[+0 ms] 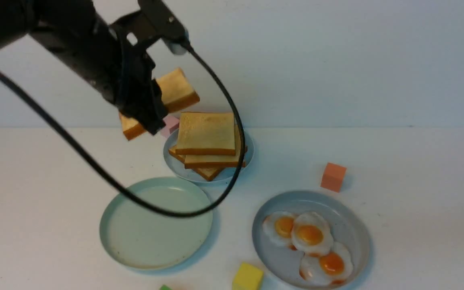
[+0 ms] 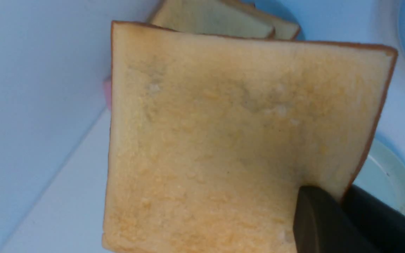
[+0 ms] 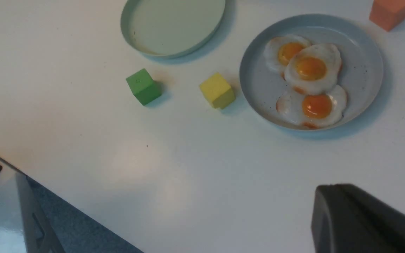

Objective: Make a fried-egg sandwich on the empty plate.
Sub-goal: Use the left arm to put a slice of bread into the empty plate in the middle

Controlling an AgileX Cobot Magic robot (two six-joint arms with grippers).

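My left gripper (image 1: pixel 147 117) is shut on a golden toast slice (image 1: pixel 177 93) and holds it tilted in the air, left of the toast stack (image 1: pixel 208 137). In the left wrist view the slice (image 2: pixel 223 140) fills the picture, with my gripper (image 2: pixel 343 193) clamped on its edge. The empty mint-green plate (image 1: pixel 155 223) lies below, towards me, and shows in the right wrist view (image 3: pixel 174 24). Three fried eggs (image 1: pixel 310 235) lie on a grey plate (image 1: pixel 349 229). No sandwich with egg is in view. My right gripper (image 3: pixel 332 191) hangs shut above bare table.
The toast stack sits on a pale-blue plate (image 1: pixel 175 165). Cubes lie about: pink (image 1: pixel 170 124), orange (image 1: pixel 333 176), yellow (image 1: pixel 248 277), green (image 3: pixel 143 86). The left arm's cable (image 1: pixel 167 211) loops over the mint-green plate. The table's near edge (image 3: pixel 65 196) shows in the right wrist view.
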